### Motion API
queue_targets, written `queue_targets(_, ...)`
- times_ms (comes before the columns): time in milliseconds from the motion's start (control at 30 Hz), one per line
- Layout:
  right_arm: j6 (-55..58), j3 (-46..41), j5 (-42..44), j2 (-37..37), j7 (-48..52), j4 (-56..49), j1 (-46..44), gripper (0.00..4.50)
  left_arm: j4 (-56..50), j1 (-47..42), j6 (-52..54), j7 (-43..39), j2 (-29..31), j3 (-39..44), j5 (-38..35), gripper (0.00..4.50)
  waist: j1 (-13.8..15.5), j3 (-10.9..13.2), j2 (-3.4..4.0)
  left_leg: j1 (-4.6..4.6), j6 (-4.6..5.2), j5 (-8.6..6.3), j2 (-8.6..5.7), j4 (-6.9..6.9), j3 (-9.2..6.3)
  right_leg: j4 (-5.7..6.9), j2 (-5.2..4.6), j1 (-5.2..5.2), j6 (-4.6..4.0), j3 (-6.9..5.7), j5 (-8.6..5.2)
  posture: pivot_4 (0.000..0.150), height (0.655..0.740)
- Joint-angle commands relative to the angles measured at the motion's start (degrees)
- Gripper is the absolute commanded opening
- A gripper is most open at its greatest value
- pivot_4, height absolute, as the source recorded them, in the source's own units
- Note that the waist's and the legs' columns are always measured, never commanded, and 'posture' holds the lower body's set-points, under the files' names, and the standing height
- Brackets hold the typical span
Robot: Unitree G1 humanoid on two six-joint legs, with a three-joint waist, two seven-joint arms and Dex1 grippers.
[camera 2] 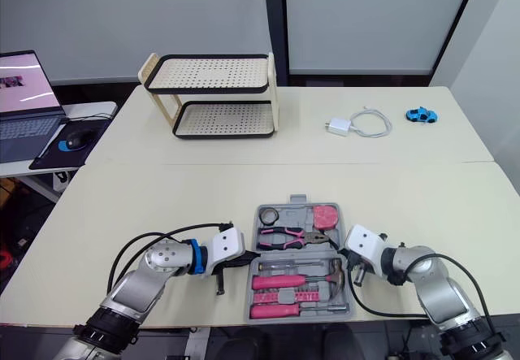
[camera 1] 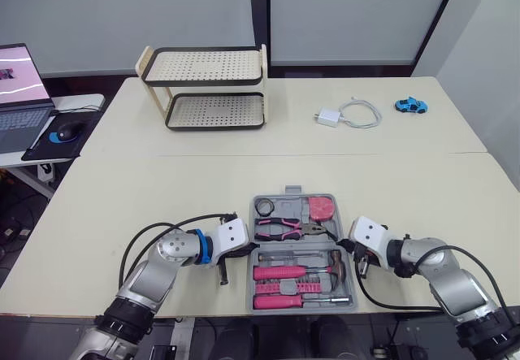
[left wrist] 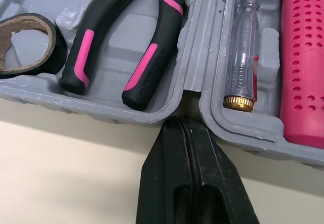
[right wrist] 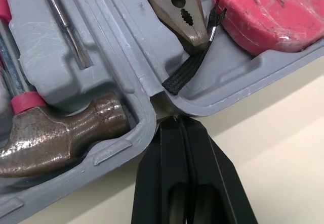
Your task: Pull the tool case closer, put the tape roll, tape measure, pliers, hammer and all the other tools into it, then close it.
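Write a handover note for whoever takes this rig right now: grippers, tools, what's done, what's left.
Left gripper: jaws shut, tip at the hinge gap on the left edge of the case.
Right gripper: jaws shut, tip at the hinge gap on the case's right edge.
The case lies open on the table, close to the robot.
Far half: tape roll, pliers, tape measure.
Near half: hammer, screwdrivers.
Done: case is near, tools are packed.
Left: close the case.
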Motion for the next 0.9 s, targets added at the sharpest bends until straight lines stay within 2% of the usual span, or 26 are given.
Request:
queue_targets(33, 1.3, -2.1, 0.7, -1.4, -0.6, -3.3, 0.9, 0.02, -0.3, 0.8, 0.2, 0.8, 1.1, 1.6, -1.0, 0.0, 0.0, 0.0, 0.0, 0.0, 0.0, 0.0, 0.0, 0.0, 0.0, 0.0, 0.0, -0.01, 0.0, 0.0, 0.0, 0.15, 0.74)
queue_targets(233, 2.8, -3.7, -0.1, -2.8, -3.0, -5.8, 2.8, 0.02, -0.5, 1.8, 0.3, 1.2, 2.9, 2.6, -1.7, 0.0, -0.1, 0.0, 0.0, 0.0, 0.0, 0.0, 0.03, -0.03, 0.0, 0.0, 0.01, -0.03, 0.0, 0.0, 0.0, 0.15, 0.74)
queue_targets(433, 1.7, -9.1, 1.9, -5.4, -3.7, -11.0, 7.2, 0.02, -1.1, 4.3, -0.7, 0.6, 7.6, 7.5, -5.2, 0.0, -0.2, 0.0, 0.01, 0.01, 0.01, 0.0, 0.06, -0.18, 0.02, 0.0, 0.01, -0.1, 0.0, 0.02, 0.0, 0.15, 0.74)
queue_targets(633, 3.3, -18.0, 9.1, -5.0, -2.6, -19.1, 14.9, 0.02, -14.6, 10.8, 1.6, -12.8, 14.0, 12.4, -19.9, 0.0, -0.2, 0.0, 0.02, -0.03, 0.0, 0.0, 0.05, -0.31, 0.05, -0.11, -0.05, -0.12, 0.0, 0.04, 0.0, 0.15, 0.74)
queue_targets(767, 4.8, -19.9, 11.7, -5.5, -2.1, -20.9, 18.2, 0.02, -23.3, 12.4, 4.3, -15.8, 16.3, 8.8, -22.1, 0.0, 0.0, 0.0, 0.04, 0.04, 0.01, 0.0, 0.04, -0.42, 0.07, -0.2, -0.09, 0.0, -0.01, 0.03, 0.0, 0.15, 0.74)
queue_targets(900, 6.8, -19.7, 12.8, -5.4, -3.0, -21.9, 18.7, 0.02, -25.2, 9.5, 5.5, -11.2, 11.1, 1.1, -16.7, 0.0, 0.0, 0.0, 0.05, 0.08, 0.01, 0.0, 0.04, -0.45, 0.15, -0.2, -0.08, 0.05, 0.0, 0.05, 0.0, 0.15, 0.74)
